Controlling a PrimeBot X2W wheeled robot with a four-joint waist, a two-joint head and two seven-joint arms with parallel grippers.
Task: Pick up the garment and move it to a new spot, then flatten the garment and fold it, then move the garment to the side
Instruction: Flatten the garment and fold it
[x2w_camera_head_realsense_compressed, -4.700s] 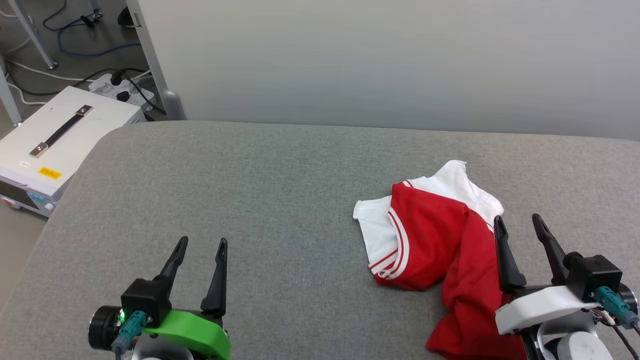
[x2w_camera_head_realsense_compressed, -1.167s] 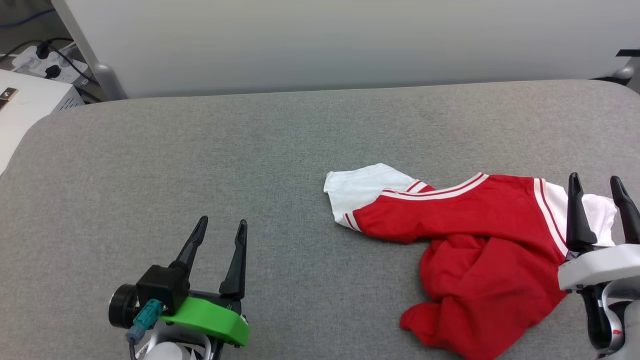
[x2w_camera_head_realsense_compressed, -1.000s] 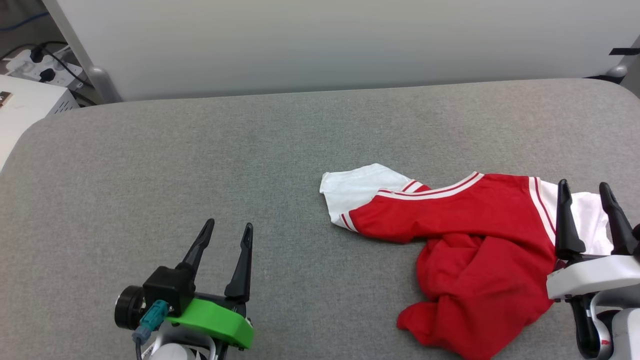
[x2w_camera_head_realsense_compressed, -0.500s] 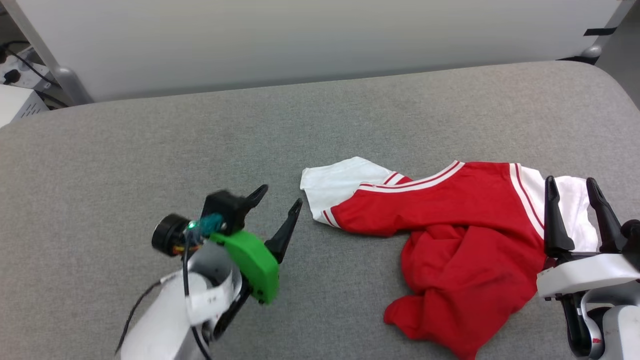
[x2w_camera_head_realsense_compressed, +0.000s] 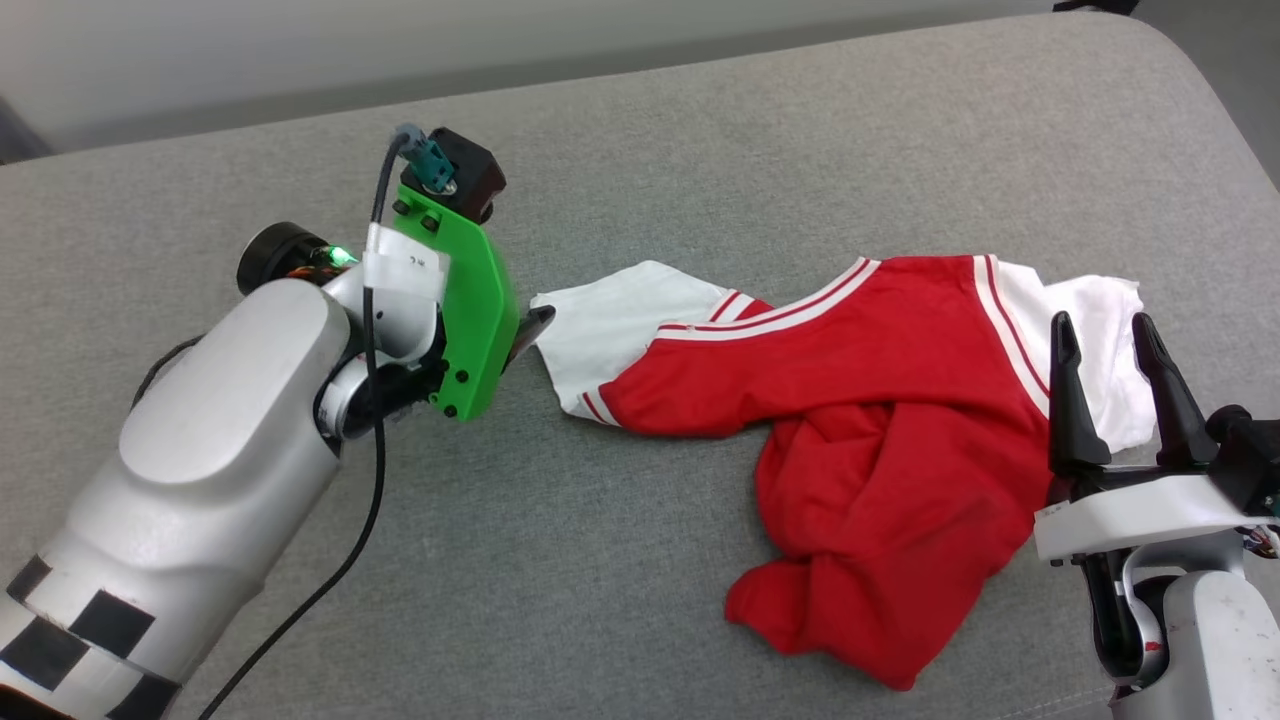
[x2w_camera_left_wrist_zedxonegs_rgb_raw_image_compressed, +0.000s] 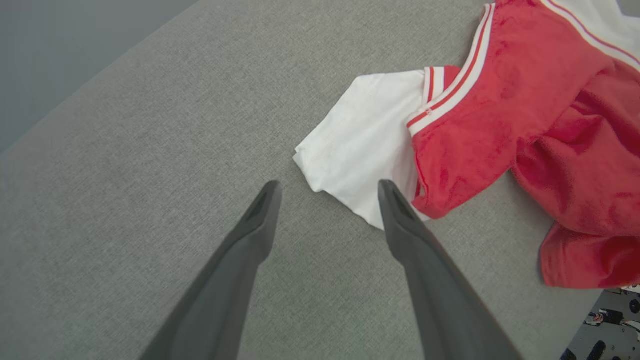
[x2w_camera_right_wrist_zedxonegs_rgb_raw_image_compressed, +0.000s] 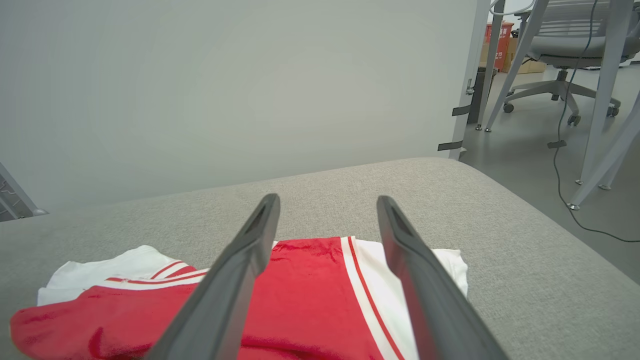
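Ok, the shirt was lying crumpled on the grey bench, R of centre in your head view. Red body was bunched up twd the near edge, upper part stretched flatter across the far side. No number or lettering was showing, so I couldn't tell you which face was up. One white sleeve, the L sleeve, stuck out at the L end, and the R sleeve at the R end, both w/ red-and-white stripes at the seam.

Your L tool: fingers wide apart, nothing gripped. It was reached out over the bench, green bracket side-on, tips right at the L sleeve's corner. Wrist view had that corner sitting btwn the two tips, one tip overlapping the sleeve's edge. Not touching the cloth, well above it.

Your R tool: also apart, empty, pointing away from you, by the R sleeve. Its wrist cam looked low across the shirt twd a pale panel, w/ an office chair on the floor beyond the bench's corner.
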